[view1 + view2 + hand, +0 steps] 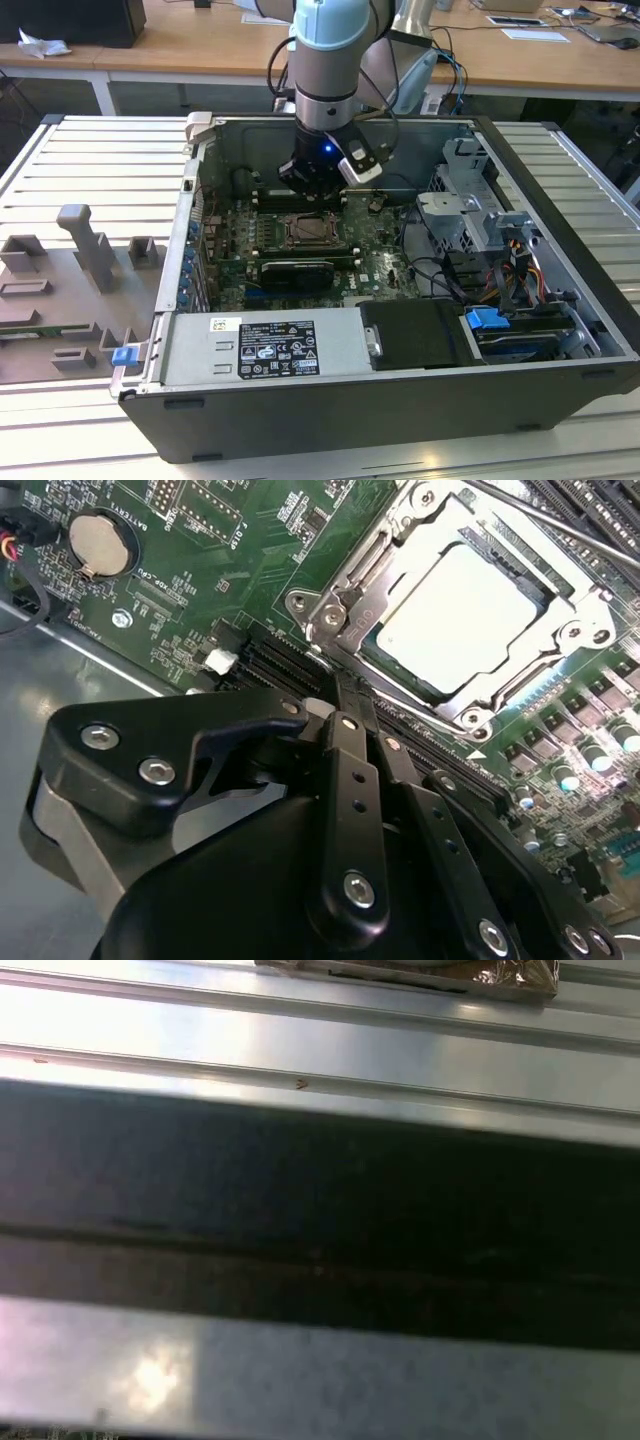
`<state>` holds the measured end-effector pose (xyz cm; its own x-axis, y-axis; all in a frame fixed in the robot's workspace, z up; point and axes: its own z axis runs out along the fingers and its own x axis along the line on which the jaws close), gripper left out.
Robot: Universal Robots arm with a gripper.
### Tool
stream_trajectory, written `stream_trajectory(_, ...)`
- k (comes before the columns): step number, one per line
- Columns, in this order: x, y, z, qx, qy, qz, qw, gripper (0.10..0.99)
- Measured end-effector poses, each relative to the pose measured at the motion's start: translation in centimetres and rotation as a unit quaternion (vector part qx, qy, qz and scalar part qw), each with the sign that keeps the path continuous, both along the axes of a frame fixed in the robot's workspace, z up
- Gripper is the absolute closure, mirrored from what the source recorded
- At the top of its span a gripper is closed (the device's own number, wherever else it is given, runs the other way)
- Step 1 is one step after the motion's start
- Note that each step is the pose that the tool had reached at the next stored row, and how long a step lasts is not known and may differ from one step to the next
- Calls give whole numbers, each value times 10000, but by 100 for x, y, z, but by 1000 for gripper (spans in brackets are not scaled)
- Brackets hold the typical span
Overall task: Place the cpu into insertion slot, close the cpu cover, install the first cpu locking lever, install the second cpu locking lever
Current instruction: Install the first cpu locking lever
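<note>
The cpu (455, 615), a pale square chip, lies in the insertion slot (315, 232) on the green motherboard. The silvery cpu cover (372, 575) is down around it, and the chip shows through the cover's window. A thin metal locking lever (540, 520) runs along the far side of the socket. My gripper (338, 685) hangs just behind the socket in the exterior view (312, 188). Its black fingers (350, 770) are shut side by side, with nothing seen between them. The tips sit at the socket's back edge, by a corner of the cover.
The open computer case (560, 160) surrounds the board. A drive cage (480, 215) stands at the exterior view's right, a power supply (265, 345) at the front. A coin battery (100, 542) and black memory slots (270, 660) lie near the socket. A grey fixture tray (70, 290) rests outside.
</note>
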<state>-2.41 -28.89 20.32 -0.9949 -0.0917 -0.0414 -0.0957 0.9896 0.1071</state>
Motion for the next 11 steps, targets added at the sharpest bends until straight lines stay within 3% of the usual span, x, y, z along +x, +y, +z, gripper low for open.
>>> stream_trajectory(6,1,1,32,1,-2,1,10000,980)
stream_trajectory(11,1,0,5,-62,0,1,10000,980)
